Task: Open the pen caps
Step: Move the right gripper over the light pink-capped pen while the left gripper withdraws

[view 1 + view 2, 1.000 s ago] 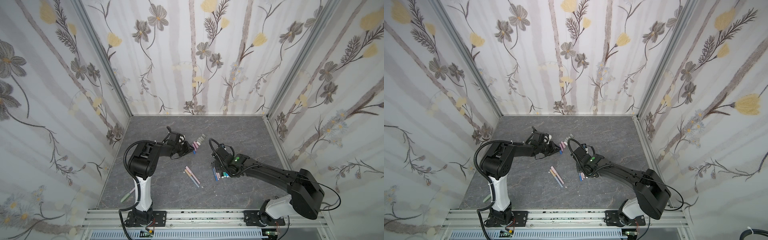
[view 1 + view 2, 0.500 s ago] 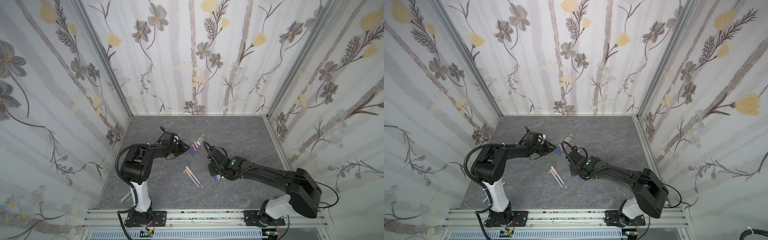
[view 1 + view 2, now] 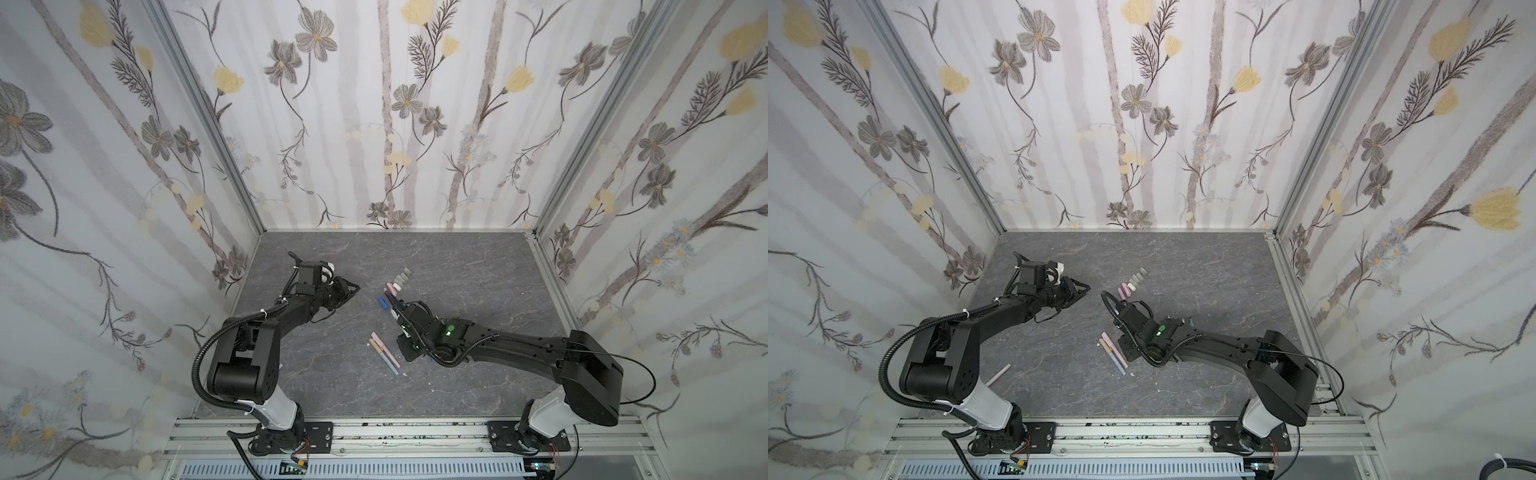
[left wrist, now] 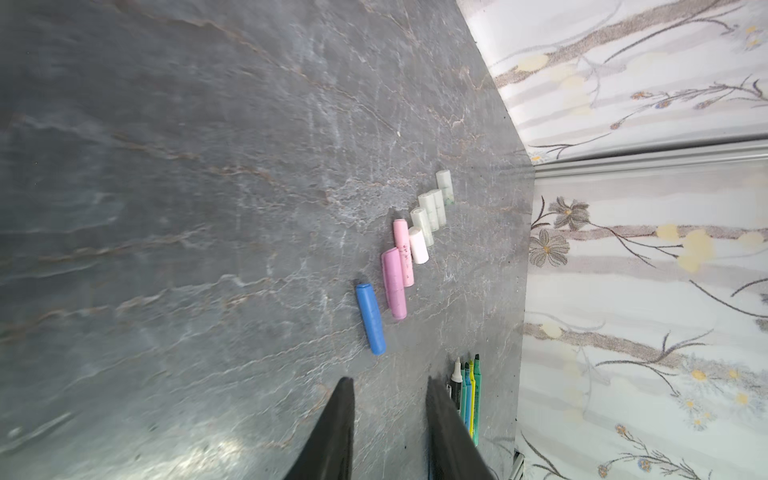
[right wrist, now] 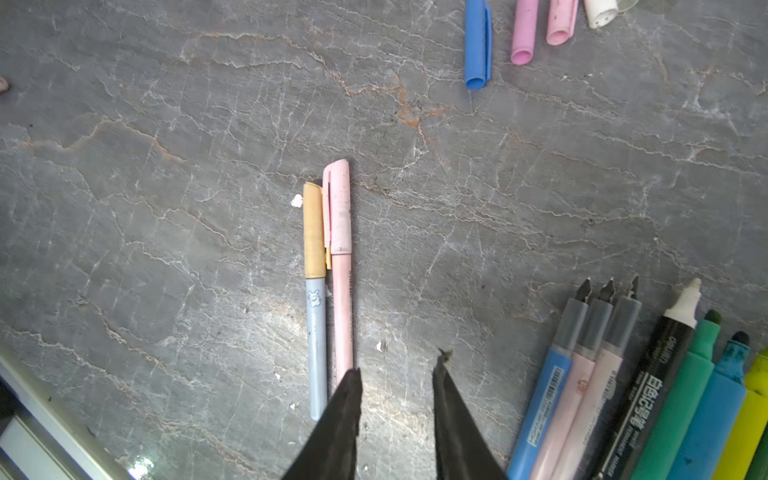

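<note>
Found right gripper (image 5: 397,370) parted, empty, nearer: capped pens (image 3: 384,352) just beside at 9 o'clock in a top view, lying 11-to-5, pen caps (image 3: 374,337) at 11. Left gripper (image 4: 388,384) parted, empty.

left pincer (image 4: 388,380): jaws parted, empty, low | right pincer (image 5: 397,365): jaws parted, empty, low

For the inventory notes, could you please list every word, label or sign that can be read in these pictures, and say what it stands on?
"白色记号笔": white print on the black marker barrel.
"PERMANENT MARKER": smaller print, same barrel.
Blue marker: barcode label, too small to read.
Grey-blue pen: a small rabbit drawing, no legible words.
Pink pen: barrel print too blurred to read.
</note>
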Controlling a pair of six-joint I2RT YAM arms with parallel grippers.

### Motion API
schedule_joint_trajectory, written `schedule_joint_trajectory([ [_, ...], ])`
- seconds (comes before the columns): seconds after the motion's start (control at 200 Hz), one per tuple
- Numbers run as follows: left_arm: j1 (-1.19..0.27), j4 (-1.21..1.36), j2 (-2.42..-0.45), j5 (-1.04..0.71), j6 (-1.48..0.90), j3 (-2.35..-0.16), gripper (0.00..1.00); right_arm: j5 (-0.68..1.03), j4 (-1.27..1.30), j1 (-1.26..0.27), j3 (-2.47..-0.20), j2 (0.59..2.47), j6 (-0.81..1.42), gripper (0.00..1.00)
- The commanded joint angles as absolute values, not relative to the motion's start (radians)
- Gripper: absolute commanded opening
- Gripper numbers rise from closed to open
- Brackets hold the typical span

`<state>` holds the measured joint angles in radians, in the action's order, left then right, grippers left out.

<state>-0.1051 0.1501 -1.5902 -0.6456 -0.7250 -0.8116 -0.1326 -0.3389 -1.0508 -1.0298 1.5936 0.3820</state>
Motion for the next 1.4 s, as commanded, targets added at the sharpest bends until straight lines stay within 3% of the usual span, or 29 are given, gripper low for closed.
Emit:
schedule_joint_trajectory([
  [0.0,-0.062,0.122,-1.553,-0.667,-0.686,-0.773,0.29,-0.119,-0.342,-1.078,-1.071,1.648,0.336,0.31],
  [0.48,0.015,0.12,-1.519,-0.702,-0.658,-0.705,0.3,-0.153,-0.403,-1.103,-1.193,1.837,0.33,0.29],
  [1.209,0.021,0.163,-1.565,-0.723,-0.663,-0.696,0.3,-0.14,-0.448,-1.111,-1.209,1.929,0.355,0.27],
  [1.394,0.021,0.157,-1.572,-0.73,-0.659,-0.7,0.3,-0.129,-0.463,-1.117,-1.196,1.948,0.363,0.22],
])
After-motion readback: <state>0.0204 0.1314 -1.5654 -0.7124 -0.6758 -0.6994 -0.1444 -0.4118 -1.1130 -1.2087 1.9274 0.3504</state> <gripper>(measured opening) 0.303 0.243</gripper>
